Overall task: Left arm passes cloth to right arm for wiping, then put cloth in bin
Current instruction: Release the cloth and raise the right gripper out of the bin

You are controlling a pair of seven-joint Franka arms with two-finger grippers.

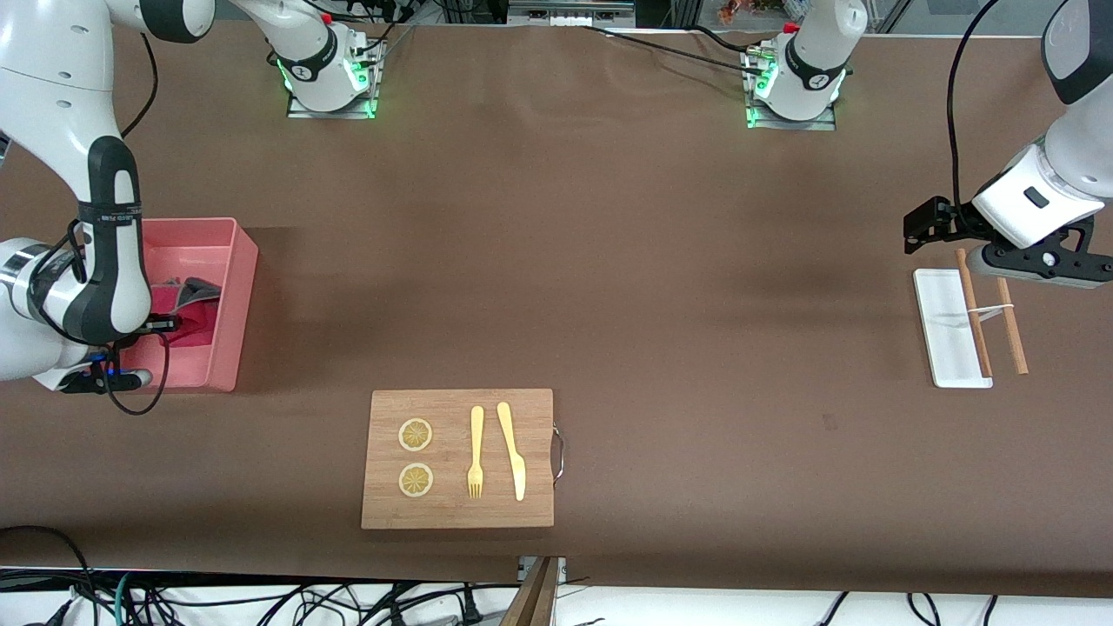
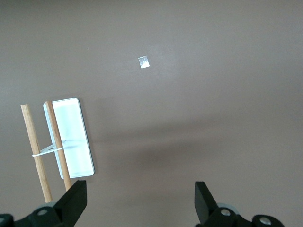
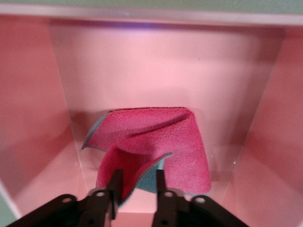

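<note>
The pink bin (image 1: 236, 300) stands at the right arm's end of the table. The cloth (image 1: 193, 292) lies crumpled on the bin's floor, magenta face up with a grey edge showing. In the right wrist view the cloth (image 3: 163, 137) rests on the middle of the bin's floor. My right gripper (image 1: 165, 324) is down inside the bin. It (image 3: 137, 187) is open, with a raised fold of the cloth standing between its parted fingers. My left gripper (image 1: 923, 224) waits open and empty above the table at the left arm's end; in its wrist view (image 2: 139, 203) only bare table lies between its fingers.
A wooden cutting board (image 1: 458, 458) with a fork (image 1: 476, 452), a knife (image 1: 513, 450) and two lemon slices (image 1: 416, 435) lies near the front edge. A small white tray (image 1: 946, 339) and two wooden sticks (image 1: 1010, 326) lie under the left arm.
</note>
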